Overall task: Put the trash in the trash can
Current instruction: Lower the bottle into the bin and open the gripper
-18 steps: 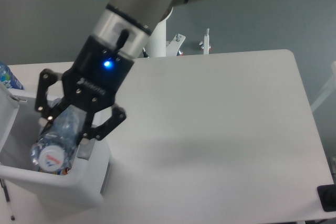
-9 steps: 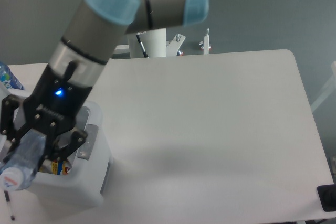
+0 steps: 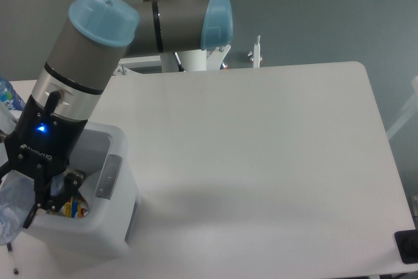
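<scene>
The trash can point(image 3: 108, 181), a white bin with a grey latch on its front, stands at the table's left front corner with its top open. My gripper point(image 3: 16, 204) hangs over the bin's left side, at the picture's left edge. It is opening around the trash, a crushed clear bluish bottle point(image 3: 9, 212) that is partly cut off by the frame. One black finger point(image 3: 51, 195) shows beside the bottle. The bottle's cap is out of view. A colourful wrapper shows inside the bin.
Colourful packets point(image 3: 70, 207) lie inside the bin. A bottle with a blue-and-white label point(image 3: 6, 93) stands at the far left edge. A black object point(image 3: 407, 246) sits at the table's front right corner. The arm's white base point(image 3: 196, 57) stands behind the table.
The gripper has swung left and down with the bottle, from above the bin's middle to its left side. The bottle's white cap has gone out of the frame.
</scene>
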Robot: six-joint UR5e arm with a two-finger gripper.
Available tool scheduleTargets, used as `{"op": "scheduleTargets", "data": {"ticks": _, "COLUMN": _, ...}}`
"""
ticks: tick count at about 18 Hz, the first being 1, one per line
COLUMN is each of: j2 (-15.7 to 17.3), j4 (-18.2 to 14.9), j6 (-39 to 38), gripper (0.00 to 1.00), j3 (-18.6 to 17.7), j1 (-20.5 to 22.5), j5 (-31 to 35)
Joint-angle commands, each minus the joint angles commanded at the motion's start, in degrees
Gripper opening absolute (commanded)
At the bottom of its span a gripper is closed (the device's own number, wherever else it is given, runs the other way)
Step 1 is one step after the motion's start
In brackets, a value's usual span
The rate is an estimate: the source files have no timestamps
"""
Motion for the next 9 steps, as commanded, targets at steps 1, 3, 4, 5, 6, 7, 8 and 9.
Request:
{"op": "scheduleTargets", "data": {"ticks": 1, "j2": 0.9, "j4": 0.1, "j6": 0.1, "gripper": 1.0, "j3": -0.9, "j1": 0.1, "j5": 0.0}}
{"op": "scheduleTargets", "data": {"ticks": 3, "j2": 2.5, "j4": 0.0, "j6": 0.3, "gripper": 1.0, "j3": -3.1, "j1": 0.7, "j5": 0.0}}
{"op": "scheduleTargets", "data": {"ticks": 4, "j2": 3.4, "j4": 0.1, "j6": 0.7, "gripper": 1.0, "j3": -4.5, "j1": 2.2, "j5": 0.0}}
{"op": "scheduleTargets", "data": {"ticks": 5, "j2": 4.3, "j4": 0.0, "j6": 1.5, "gripper": 1.0, "j3": -5.8, "j1": 3.9, "j5": 0.0}}
{"op": "scheduleTargets", "data": {"ticks": 6, "j2": 5.4, "j4": 0.0, "j6": 2.5, "gripper": 1.0, "j3": -7.1, "j1": 5.0, "j5": -0.1}}
{"op": "scheduleTargets", "data": {"ticks": 7, "j2": 6.1, "j4": 0.0, "j6": 2.9, "gripper": 1.0, "j3": -8.2, "j1": 6.1, "j5": -0.1}}
{"op": "scheduleTargets", "data": {"ticks": 8, "j2": 6.7, "j4": 0.0, "j6": 3.0, "gripper": 1.0, "j3": -9.0, "j1": 7.3, "j5": -0.1}}
{"op": "scheduleTargets", "data": {"ticks": 9, "j2": 7.3, "j4": 0.0, "j6": 3.0, "gripper": 1.0, "j3": -9.4, "j1": 8.9, "j5": -0.1}}
